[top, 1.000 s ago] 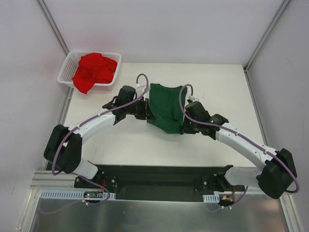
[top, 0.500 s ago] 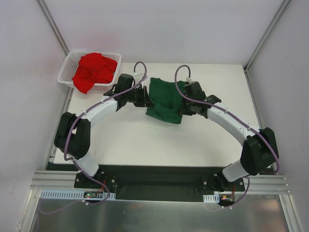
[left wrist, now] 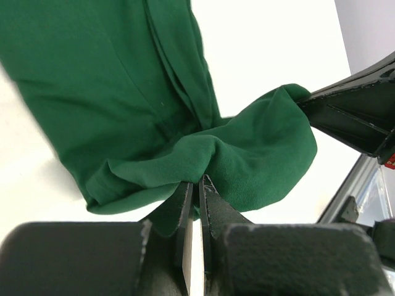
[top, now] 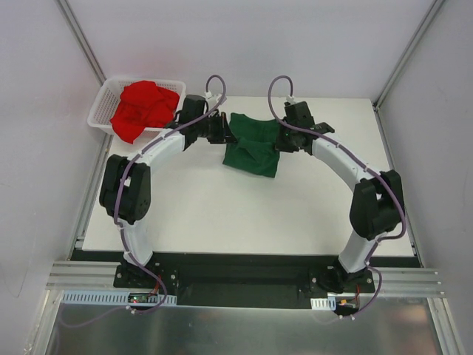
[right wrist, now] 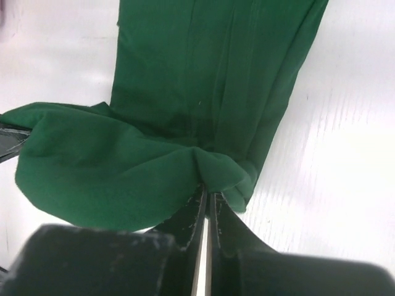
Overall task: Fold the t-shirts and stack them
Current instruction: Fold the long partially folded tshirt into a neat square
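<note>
You have both grippers closed tight on the dark green t-shirt, the left gripper on its left side and the right gripper on its right. The held edge runs crosswise between them, far out over the table, and part of the cloth hangs back toward the arm bases, while the rest lies beyond that edge, toward the far side. By my judgement, the fold turns on carrying that edge along the near-far line. The red t-shirt lies heaped in the white basket at far left, nearer your left arm.
</note>
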Robot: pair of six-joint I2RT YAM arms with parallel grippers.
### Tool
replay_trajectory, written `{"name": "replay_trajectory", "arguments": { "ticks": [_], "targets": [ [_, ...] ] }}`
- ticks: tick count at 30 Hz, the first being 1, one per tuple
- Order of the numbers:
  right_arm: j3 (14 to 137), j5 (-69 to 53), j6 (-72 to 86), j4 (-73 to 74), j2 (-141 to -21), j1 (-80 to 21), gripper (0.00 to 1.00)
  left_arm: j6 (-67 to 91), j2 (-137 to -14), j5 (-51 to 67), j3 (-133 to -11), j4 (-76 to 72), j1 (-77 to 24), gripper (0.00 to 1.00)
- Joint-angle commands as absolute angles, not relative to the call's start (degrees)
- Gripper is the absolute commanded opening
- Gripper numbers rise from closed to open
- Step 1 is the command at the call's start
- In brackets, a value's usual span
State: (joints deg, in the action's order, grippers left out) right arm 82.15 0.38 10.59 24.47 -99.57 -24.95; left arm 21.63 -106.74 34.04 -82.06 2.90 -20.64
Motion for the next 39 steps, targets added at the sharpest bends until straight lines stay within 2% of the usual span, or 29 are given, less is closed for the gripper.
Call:
{"name": "replay_trajectory", "arguments": {
  "ticks": [1,10,31,32,33,35,36,37,39],
  "targets": [
    [86.6,-2.6,7.9,21.0,-105.2,-23.1,0.01,19.7,-110.6,34.5,-87.2,1.9,-19.4,0.0],
    [90.9,-1.9,5.1,14.2,-113.2,-20.7,0.01,19.1,-121.5,34.0,-94.4,1.6,-16.9,0.0],
    [100.2,-3.8,4.8,13.5,-120.0,-16.9,0.01,22.2,-132.4,38.2,-111.3,1.3,-14.2,0.0],
    [100.7,-4.0,4.9,13.7,-120.7,-16.7,0.15,22.1,-133.0,38.2,-112.1,1.3,-14.2,0.06],
    [101.9,-4.7,5.2,14.1,-121.4,-16.6,0.28,22.1,-134.4,38.2,-112.8,1.3,-14.2,0.24],
    [102.5,-5.2,5.4,14.1,-122.6,-16.5,0.46,22.1,-135.7,39.1,-115.2,1.4,-14.2,0.39],
    [102.7,-5.1,5.4,14.1,-122.8,-16.4,0.49,21.9,-136.4,39.1,-115.6,1.3,-14.2,0.49],
    [102.7,-5.0,5.4,14.0,-123.0,-16.4,0.52,21.8,-136.5,39.1,-115.9,1.3,-14.2,0.73],
    [102.7,-4.9,5.4,14.0,-123.0,-16.3,0.56,21.8,-136.0,38.1,-115.7,1.3,-14.2,0.99]
  ]
}}
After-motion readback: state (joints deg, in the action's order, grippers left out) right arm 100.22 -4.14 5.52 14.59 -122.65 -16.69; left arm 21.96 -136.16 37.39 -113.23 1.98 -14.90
